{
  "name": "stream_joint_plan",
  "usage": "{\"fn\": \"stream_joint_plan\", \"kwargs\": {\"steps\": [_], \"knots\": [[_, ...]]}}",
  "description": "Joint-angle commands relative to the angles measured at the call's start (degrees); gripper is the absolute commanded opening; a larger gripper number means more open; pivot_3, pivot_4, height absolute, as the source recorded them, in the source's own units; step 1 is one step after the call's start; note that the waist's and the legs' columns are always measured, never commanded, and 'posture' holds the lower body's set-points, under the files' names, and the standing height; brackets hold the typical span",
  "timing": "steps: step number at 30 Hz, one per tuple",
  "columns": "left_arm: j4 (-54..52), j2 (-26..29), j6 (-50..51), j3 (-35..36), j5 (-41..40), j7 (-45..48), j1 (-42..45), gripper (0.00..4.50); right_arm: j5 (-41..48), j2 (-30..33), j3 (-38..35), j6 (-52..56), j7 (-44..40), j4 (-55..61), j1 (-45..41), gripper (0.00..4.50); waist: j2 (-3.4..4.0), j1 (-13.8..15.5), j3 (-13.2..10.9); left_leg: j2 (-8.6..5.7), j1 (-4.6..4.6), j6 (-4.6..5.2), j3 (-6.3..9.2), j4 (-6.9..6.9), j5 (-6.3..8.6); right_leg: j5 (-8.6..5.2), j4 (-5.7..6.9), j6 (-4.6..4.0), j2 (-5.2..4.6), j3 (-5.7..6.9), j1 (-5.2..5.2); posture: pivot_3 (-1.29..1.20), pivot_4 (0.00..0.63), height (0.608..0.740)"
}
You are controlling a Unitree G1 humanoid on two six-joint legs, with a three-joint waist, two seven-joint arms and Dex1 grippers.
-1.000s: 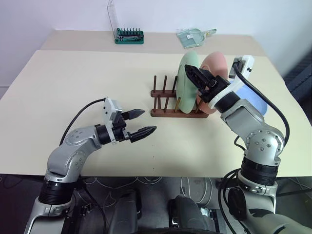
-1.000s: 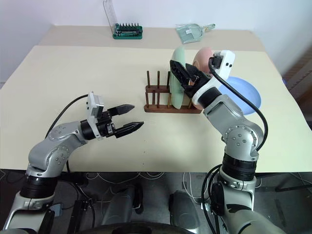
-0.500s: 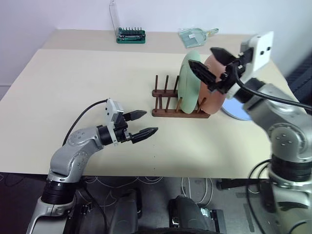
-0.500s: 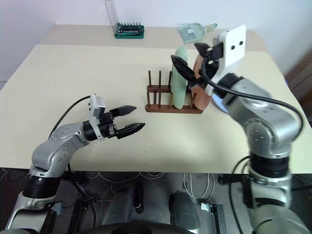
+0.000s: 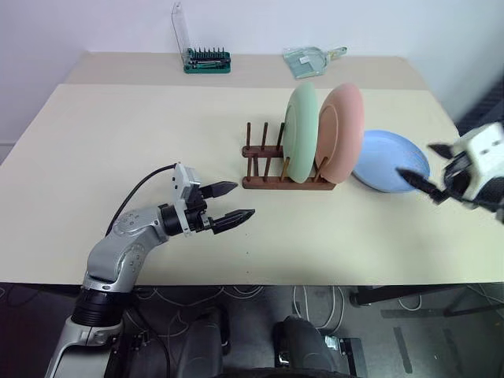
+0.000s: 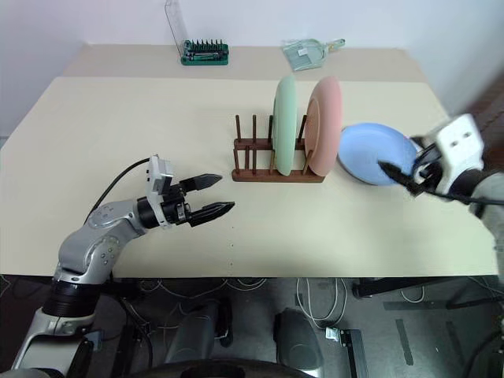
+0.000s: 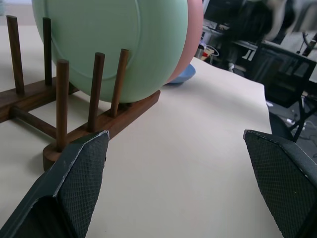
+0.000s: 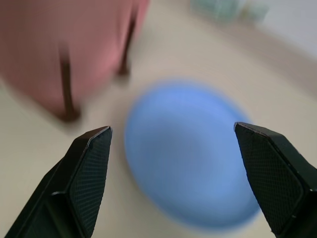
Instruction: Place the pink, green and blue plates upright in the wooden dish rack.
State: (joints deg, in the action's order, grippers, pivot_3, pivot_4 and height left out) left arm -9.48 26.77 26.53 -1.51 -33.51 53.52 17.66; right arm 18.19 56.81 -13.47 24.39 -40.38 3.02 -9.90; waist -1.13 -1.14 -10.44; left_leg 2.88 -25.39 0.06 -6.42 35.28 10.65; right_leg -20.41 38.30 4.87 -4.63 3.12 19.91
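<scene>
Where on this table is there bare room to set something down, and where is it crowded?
Free: the wide stretch of table left of the wooden dish rack, and the front strip between the left gripper and right gripper. Crowded: the rack holding the green plate and pink plate, with the blue plate flat beside it.

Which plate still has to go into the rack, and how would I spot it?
Start at the small dark brown wooden dish rack near the middle of the beige table, where a pale mint green plate and a salmon pink plate stand on edge. Just beyond the pink one, towards the robot's right, lies the light blue round plate. It alone is out of the rack, on the tabletop.
</scene>
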Motion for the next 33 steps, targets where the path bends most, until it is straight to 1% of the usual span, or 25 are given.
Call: {"fn": "stream_joint_plan", "kwargs": {"steps": [1,3,6,9,10,12,13,14,15,16,18,22,25,28,30,33], "knots": [[-0.8,-0.3,-1.3,-0.2,0.4,0.6,1.1,4.50,-8.4,-2.1,6.8,-7.0,1.2,-7.1,-3.9,4.02,0.00,0.0,0.0,0.00,-0.01,-0.02,0.00,0.01,-0.01,0.00,0.00,0.00,0.00,0.00,0.00,0.00,0.150,0.732],[-1.7,-0.2,-0.6,-0.1,0.1,0.2,1.1,4.50,-11.8,-4.2,9.8,-10.4,2.3,-12.0,-6.4,4.02,0.03,0.1,0.0,0.00,-0.02,-0.03,-0.01,0.00,-0.02,0.00,-0.01,0.00,0.00,-0.01,0.01,0.00,0.150,0.732],[-3.3,-0.2,0.7,0.2,-0.5,-0.8,1.2,4.50,-13.5,-7.9,11.7,-13.5,3.0,-19.0,-10.3,4.02,0.04,0.3,0.0,-0.01,-0.03,-0.06,-0.01,0.00,-0.04,0.00,-0.02,0.01,0.01,0.00,0.00,0.00,0.150,0.732],[-4.1,-0.3,1.5,0.5,-0.6,-1.6,1.0,4.50,-17.6,-9.4,14.0,-17.4,4.6,-24.8,-12.5,3.28,0.04,0.3,0.0,-0.02,-0.02,-0.06,0.00,0.03,-0.04,0.00,-0.03,0.01,0.02,0.01,-0.04,0.00,0.150,0.732],[-4.4,-0.3,1.7,0.6,-0.6,-1.8,0.9,4.50,-18.1,-9.7,14.2,-18.2,4.8,-25.9,-13.0,2.84,0.04,0.3,0.0,-0.02,0.00,-0.06,0.00,0.05,-0.04,0.00,-0.03,0.01,0.02,0.01,-0.08,0.00,0.150,0.732],[-5.0,-0.2,2.1,0.8,-0.6,-2.3,0.7,4.50,-18.7,-10.2,14.2,-19.4,4.9,-27.1,-13.5,1.76,0.04,0.4,0.0,-0.01,0.03,-0.06,0.02,0.09,-0.04,0.00,-0.04,0.01,0.01,0.03,-0.15,0.00,0.150,0.732],[-5.5,-0.1,2.4,1.0,-0.8,-2.5,0.5,4.50,-19.0,-10.2,14.2,-19.8,5.0,-27.1,-13.6,1.32,0.04,0.4,0.0,-0.01,0.04,-0.06,0.03,0.10,-0.04,-0.01,-0.05,0.01,0.01,0.05,-0.17,0.00,0.150,0.732],[-6.1,0.0,2.9,1.1,-1.0,-2.9,0.3,4.50,-19.1,-10.4,13.8,-19.9,5.4,-26.7,-13.5,0.68,0.04,0.4,0.0,-0.01,0.04,-0.06,0.05,0.11,-0.04,-0.01,-0.06,0.01,0.01,0.06,-0.19,0.00,0.150,0.732],[-6.7,0.0,3.3,1.2,-1.2,-3.2,0.2,4.50,-19.3,-10.3,13.3,-19.9,5.8,-26.0,-13.3,0.20,0.04,0.4,0.0,-0.01,0.04,-0.06,0.05,0.11,-0.04,-0.01,-0.07,0.01,0.00,0.06,-0.20,0.00,0.150,0.732],[-7.2,0.0,3.7,1.2,-1.3,-3.5,0.2,4.50,-19.6,-10.2,12.8,-19.8,6.5,-25.3,-12.9,0.04,0.04,0.4,0.0,-0.01,0.04,-0.06,0.05,0.11,-0.04,-0.01,-0.07,0.02,0.00,0.06,-0.20,0.00,0.150,0.732],[-8.2,0.2,4.4,1.3,-1.7,-4.1,0.1,4.50,-20.8,-9.5,11.4,-19.0,9.1,-22.5,-11.8,0.04,0.04,0.4,0.0,-0.01,0.04,-0.06,0.09,0.11,-0.04,-0.01,-0.09,0.02,0.00,0.07,-0.23,0.00,0.150,0.732],[-9.3,0.8,5.2,1.5,-1.8,-5.0,0.3,4.50,-23.9,-7.9,6.2,-15.1,16.3,-13.7,-10.2,0.04,0.12,0.5,-0.1,-0.02,0.03,-0.06,0.10,0.11,-0.04,-0.01,-0.09,0.02,-0.02,0.07,-0.23,0.00,0.150,0.732],[-9.5,0.8,5.5,1.3,-1.7,-5.5,1.3,4.50,-25.8,-6.4,0.9,-12.9,20.9,-5.7,-11.6,0.04,0.39,0.3,-0.1,-0.02,0.03,-0.06,0.10,0.11,-0.04,-0.01,-0.07,0.02,-0.02,0.06,-0.21,0.00,0.150,0.732],[-8.9,0.3,5.8,0.6,-1.6,-5.5,2.4,4.50,-25.9,-5.0,-2.0,-12.1,22.9,0.3,-17.4,0.04,0.51,0.1,-0.2,0.00,0.04,-0.10,0.09,0.09,-0.06,-0.01,-0.05,0.01,0.03,0.06,-0.18,0.00,0.150,0.732],[-7.8,0.0,5.2,0.1,-0.9,-5.2,3.3,4.50,-22.9,-5.9,-1.8,-12.0,21.4,4.9,-23.0,0.04,0.56,0.0,-0.1,0.00,0.05,-0.12,0.08,0.08,-0.07,-0.01,0.00,0.01,0.05,0.04,-0.14,0.00,0.150,0.732],[-6.7,0.2,4.4,0.3,0.3,-5.7,4.5,4.50,-13.8,-10.2,0.4,-7.3,16.5,12.7,-29.7,0.04,0.54,0.1,-0.1,0.04,0.05,-0.17,0.09,0.01,-0.10,-0.01,0.00,0.00,0.11,0.04,-0.12,0.00,0.150,0.732]]}}
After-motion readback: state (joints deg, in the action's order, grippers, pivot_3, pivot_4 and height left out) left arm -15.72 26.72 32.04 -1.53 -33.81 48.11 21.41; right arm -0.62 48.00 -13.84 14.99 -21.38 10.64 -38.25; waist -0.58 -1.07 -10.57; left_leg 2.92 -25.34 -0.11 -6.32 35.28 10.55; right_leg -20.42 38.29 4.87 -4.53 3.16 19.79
